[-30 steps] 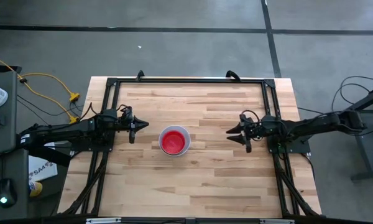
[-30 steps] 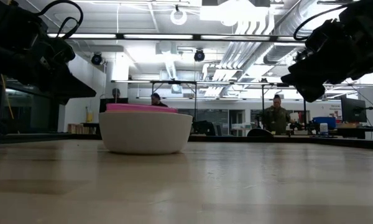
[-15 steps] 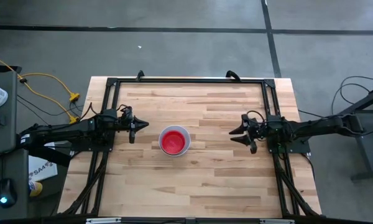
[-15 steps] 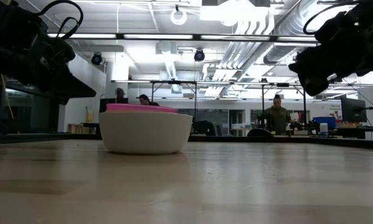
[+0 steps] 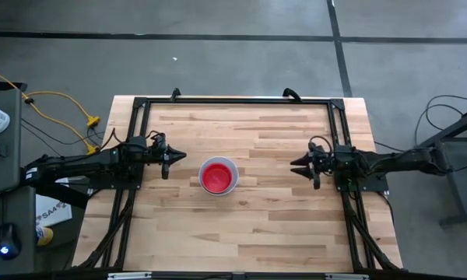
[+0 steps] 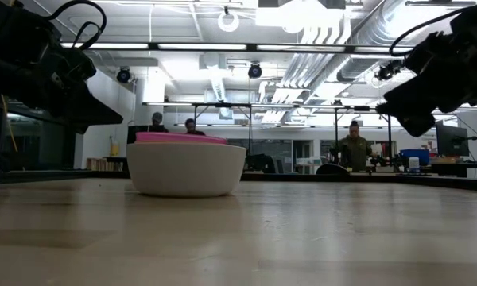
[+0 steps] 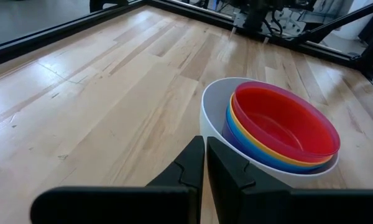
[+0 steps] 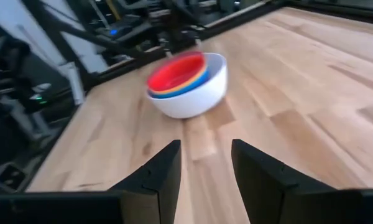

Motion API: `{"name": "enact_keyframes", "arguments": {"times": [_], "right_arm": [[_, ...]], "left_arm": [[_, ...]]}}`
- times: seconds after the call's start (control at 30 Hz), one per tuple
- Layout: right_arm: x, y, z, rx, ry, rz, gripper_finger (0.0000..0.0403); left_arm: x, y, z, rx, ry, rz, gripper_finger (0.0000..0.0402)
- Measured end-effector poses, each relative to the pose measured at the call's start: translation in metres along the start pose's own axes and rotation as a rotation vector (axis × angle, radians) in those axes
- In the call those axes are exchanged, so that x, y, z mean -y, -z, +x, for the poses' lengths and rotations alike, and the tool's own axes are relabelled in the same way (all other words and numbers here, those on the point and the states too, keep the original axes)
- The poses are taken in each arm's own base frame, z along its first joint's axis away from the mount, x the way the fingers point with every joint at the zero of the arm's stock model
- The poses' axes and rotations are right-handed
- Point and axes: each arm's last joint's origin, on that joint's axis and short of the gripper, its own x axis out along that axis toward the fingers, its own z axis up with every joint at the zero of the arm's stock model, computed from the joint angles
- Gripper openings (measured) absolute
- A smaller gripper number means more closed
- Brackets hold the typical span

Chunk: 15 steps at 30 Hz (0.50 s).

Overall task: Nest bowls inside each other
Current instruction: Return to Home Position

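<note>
— So, where do the bowls stand?

— All in one stack (image 5: pixel 219 176), on the middle of the table (image 5: pixel 280 233), a touch toward the left arm's side. The white bowl (image 6: pixel 186 171) sits on the wood as the outer shell. The red bowl (image 7: pixel 283 121) lies innermost, with the yellow bowl (image 7: pixel 280 155) and blue bowl (image 7: pixel 273 164) showing as rims around it. The purple one I can't pick out for certain.

— Which arm is closer?

— The left. Call the table's far edge twelve: from the left gripper (image 5: pixel 177 156) the stack lies at about four o'clock, near but not touching. Its fingers (image 7: pixel 193 162) are pressed together with nothing between them. The right gripper (image 5: pixel 296 165) is farther off. From it the stack lies at about nine o'clock, well apart, and its fingers show a narrow gap and hold nothing.

— Any job left, then?

— I'd judge the nesting done. The stack is round, mouth up, with no long axis to fuss over. What counts now is that each arm goes home away from it: the left out toward nine or ten, the right toward three. As I read it, neither path crosses the bowls, so a knock looks unlikely.

— And beyond the table?

— Just people (image 6: pixel 354 147) at benches across the room, well clear.
</note>
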Motion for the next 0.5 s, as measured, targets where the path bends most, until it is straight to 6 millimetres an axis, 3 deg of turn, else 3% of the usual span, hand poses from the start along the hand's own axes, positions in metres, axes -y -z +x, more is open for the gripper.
{"name": "enact_keyframes", "arguments": {"times": [0.5], "right_arm": [[0.0029, 0.0052, -0.0034, -0.038, 0.048, -0.07, 0.0135]], "left_arm": [[0.0, 0.0001, 0.0, 0.0, 0.0, 0.0, 0.0019]]}}
